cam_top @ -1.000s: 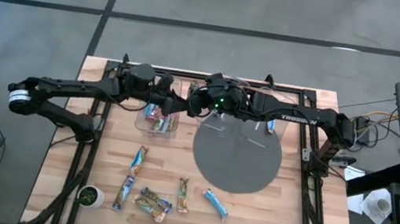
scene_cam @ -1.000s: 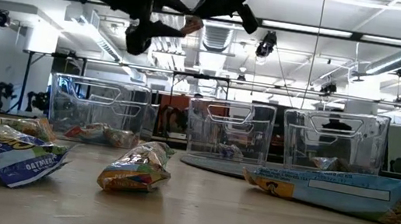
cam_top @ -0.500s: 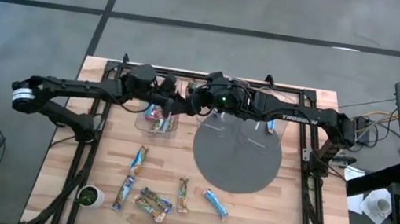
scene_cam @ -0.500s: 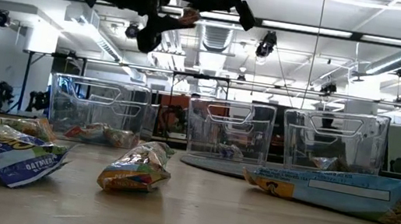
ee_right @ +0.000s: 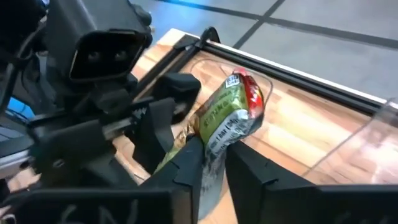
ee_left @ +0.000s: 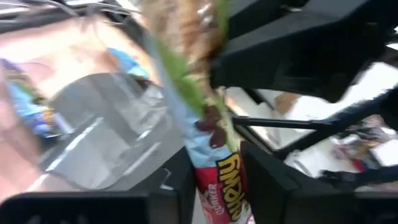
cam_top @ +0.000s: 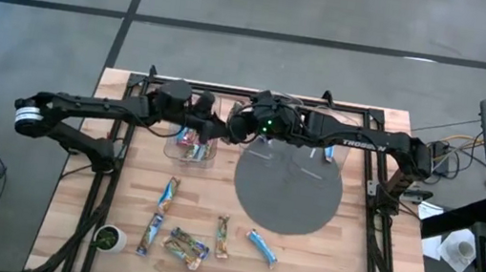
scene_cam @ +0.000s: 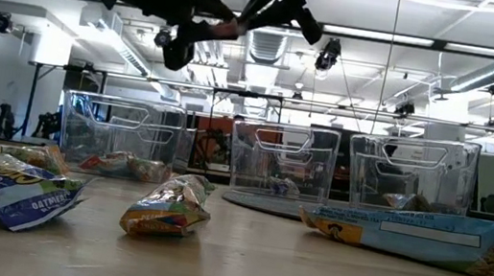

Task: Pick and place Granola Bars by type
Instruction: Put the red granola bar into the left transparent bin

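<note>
Above the left clear bin [cam_top: 191, 148]: left hand [cam_top: 221, 131] and right hand [cam_top: 236, 127] meeting, both clamped on one green-wrapped granola bar [ee_right: 225, 127], apparently mid-handover for sorting; loose bars [cam_top: 183, 243] lying nearer the worktop [cam_top: 339, 266] front edge.

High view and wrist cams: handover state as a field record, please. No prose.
held item: granola bar, green wrapper with a red end
left gripper: fingers on either side of the bar
right gripper: fingers on either side of the same bar
location: in the air, close to the left clear bin
left bin contents: a few bars
loose bars: several on the wood, near side
grey round mat: under the right arm
</note>
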Motion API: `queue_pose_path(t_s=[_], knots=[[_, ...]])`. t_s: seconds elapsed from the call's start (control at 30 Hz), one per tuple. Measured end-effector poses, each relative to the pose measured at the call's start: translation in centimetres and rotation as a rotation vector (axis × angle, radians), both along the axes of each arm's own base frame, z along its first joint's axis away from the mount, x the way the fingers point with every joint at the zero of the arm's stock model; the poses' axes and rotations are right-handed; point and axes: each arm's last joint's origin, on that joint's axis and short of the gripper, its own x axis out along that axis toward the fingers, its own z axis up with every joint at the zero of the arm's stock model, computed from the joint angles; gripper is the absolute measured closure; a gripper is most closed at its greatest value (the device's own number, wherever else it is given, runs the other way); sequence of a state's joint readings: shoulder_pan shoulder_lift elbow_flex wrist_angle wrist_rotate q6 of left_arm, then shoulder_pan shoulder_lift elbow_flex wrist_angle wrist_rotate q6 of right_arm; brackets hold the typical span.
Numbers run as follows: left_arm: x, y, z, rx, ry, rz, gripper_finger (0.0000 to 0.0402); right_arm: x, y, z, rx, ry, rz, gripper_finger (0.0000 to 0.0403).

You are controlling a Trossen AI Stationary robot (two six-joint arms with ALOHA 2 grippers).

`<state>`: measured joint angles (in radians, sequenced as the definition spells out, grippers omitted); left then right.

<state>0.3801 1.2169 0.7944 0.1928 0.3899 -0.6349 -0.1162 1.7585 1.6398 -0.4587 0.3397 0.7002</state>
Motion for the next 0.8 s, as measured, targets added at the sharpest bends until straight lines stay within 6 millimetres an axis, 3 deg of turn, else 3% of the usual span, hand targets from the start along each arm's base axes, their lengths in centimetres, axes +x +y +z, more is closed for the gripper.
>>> queue_pose_path(t_s=[0.17, 0.33, 0.47, 0.8], knots=[[-0.4, 0.2, -0.7, 0.031, 0.089, 0.077, 0.0342, -0.6, 0.1, 0.3, 0.007, 0.019, -0.003, 0.0292], [-1.5, 0.7, -1.5, 0.043, 0.231, 0.233, 0.0349, -1.8, 0.2, 0.1, 0.044, 0.11, -0.022, 0.0237], [-3.0, 1.1, -2.3, -0.062, 0.359, 0.322, 0.035, -2.6, 0.4, -0.4, 0.073, 0.192, -0.039, 0.0203], [-6.4, 0.0, -5.4, -0.193, 0.459, 0.429, 0.0351, -2.7, 1.1, -0.9, 0.119, 0.206, -0.064, 0.0166]])
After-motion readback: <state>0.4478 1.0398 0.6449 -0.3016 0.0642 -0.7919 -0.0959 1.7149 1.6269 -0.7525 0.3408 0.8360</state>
